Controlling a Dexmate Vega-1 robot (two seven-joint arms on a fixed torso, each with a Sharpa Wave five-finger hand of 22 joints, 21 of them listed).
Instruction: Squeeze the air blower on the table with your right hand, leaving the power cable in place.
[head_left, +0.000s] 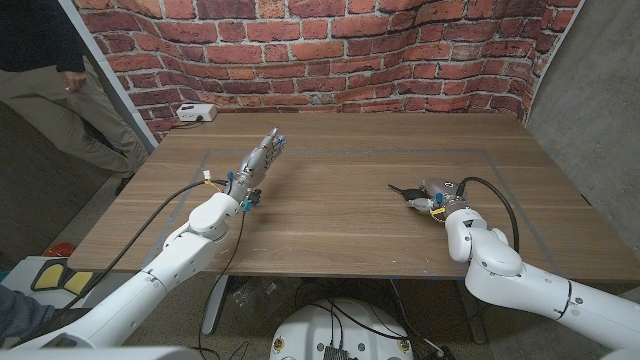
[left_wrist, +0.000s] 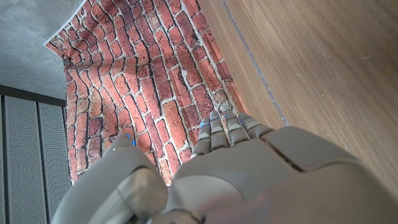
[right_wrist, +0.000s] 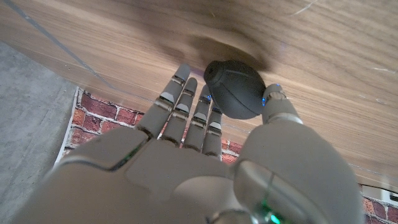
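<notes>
The black rubber air blower (head_left: 405, 190) lies right of the table's middle, its thin nozzle pointing toward the robot's left. My right hand (head_left: 437, 200) holds its round bulb (right_wrist: 235, 88) between the thumb (right_wrist: 281, 109) and the fingers (right_wrist: 186, 109), which stay fairly straight. The bulb looks round, not dented. A dark shadow sits on the wood just beyond it. My left hand (head_left: 258, 160) is over the table's left half, fingers apart and stretched toward the brick wall, holding nothing.
A white power block (head_left: 197, 113) with a cable lies at the table's (head_left: 330, 230) back left corner. A person (head_left: 45, 70) stands beyond that corner. The brick wall (head_left: 330, 50) runs behind the table.
</notes>
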